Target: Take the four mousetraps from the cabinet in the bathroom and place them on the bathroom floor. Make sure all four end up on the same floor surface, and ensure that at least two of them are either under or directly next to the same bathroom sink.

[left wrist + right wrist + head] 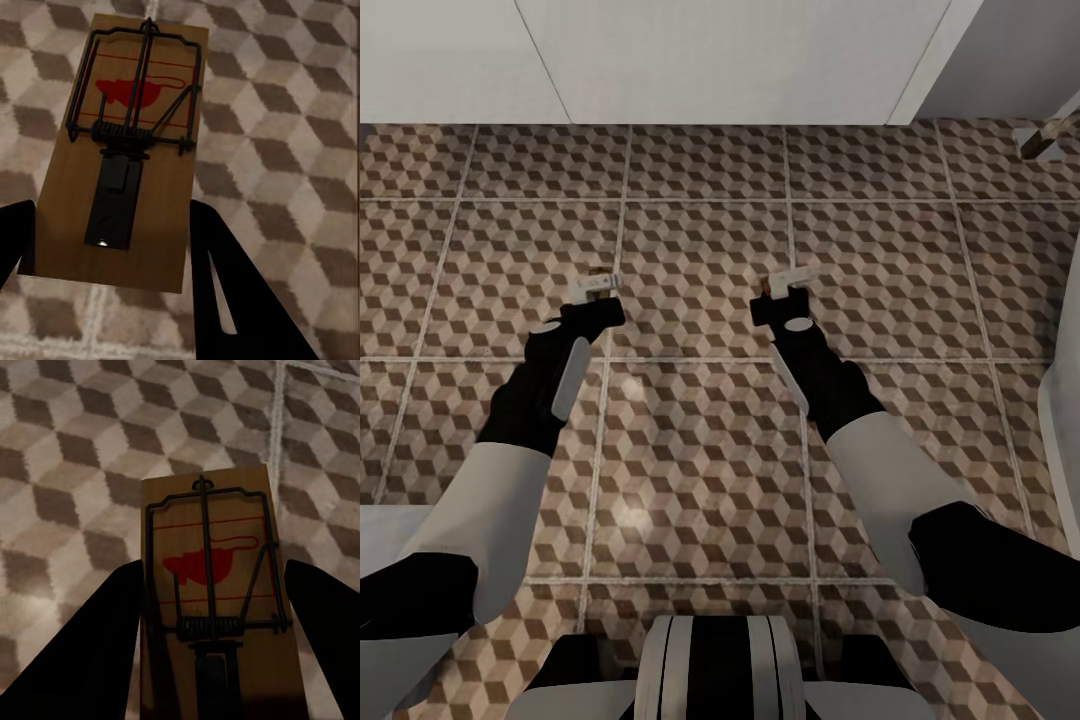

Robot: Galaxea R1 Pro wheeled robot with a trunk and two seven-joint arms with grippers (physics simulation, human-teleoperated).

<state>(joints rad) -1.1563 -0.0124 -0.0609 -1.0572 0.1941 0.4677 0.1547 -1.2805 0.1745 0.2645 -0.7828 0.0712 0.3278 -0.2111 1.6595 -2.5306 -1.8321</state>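
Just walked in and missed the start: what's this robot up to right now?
It is carrying two mousetraps, one per arm, above the cube-patterned bathroom floor. The left gripper is closed on a mousetrap, and the right gripper on another mousetrap; each wrist view shows the wooden board between dark fingers with tiles beneath. Both arms reach forward toward a white unit ahead. Neither trap is on the floor yet.

We read no words or numbers anywhere; each mousetrap (124,150) (214,607) bears only a red mark and red lines, no lettering.
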